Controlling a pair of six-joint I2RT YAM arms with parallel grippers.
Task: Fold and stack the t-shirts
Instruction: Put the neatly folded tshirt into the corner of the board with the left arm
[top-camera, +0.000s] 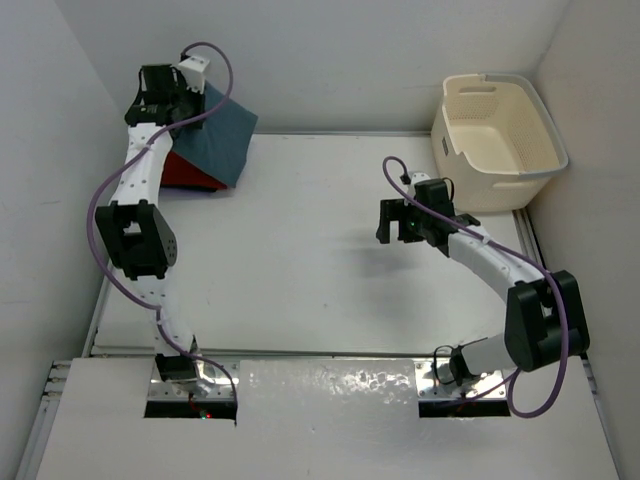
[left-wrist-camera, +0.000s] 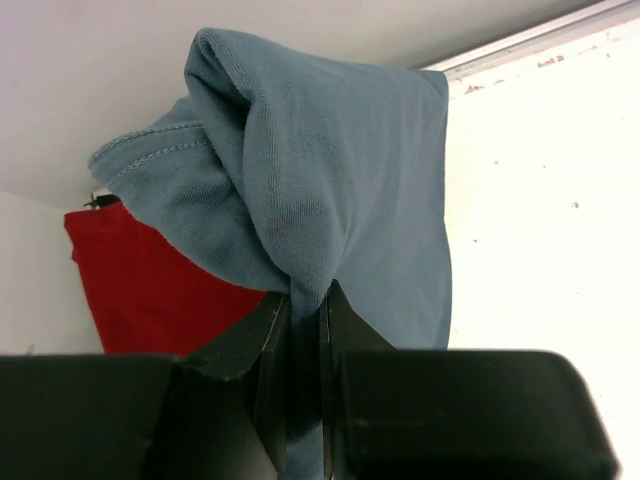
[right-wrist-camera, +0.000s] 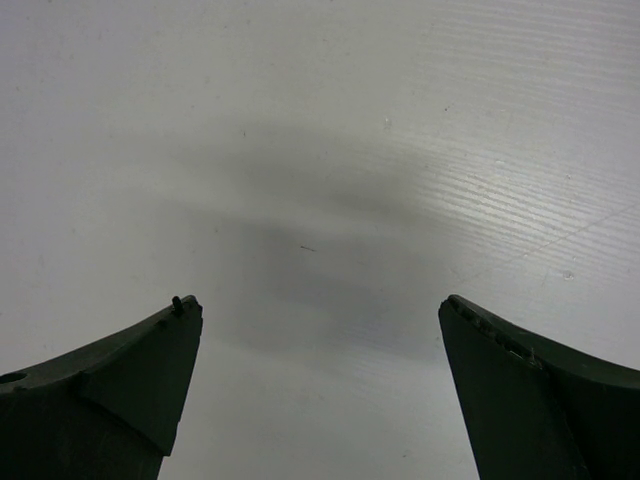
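One teal t-shirt (top-camera: 222, 132) over red t-shirt (top-camera: 186, 171), cream basket (top-camera: 505, 190) far right

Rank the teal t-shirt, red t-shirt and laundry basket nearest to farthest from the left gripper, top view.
1. teal t-shirt: pinched in the left gripper, far-left corner.
2. red t-shirt: just beneath the teal one, same corner.
3. cream laundry basket: far-right corner, across the table.
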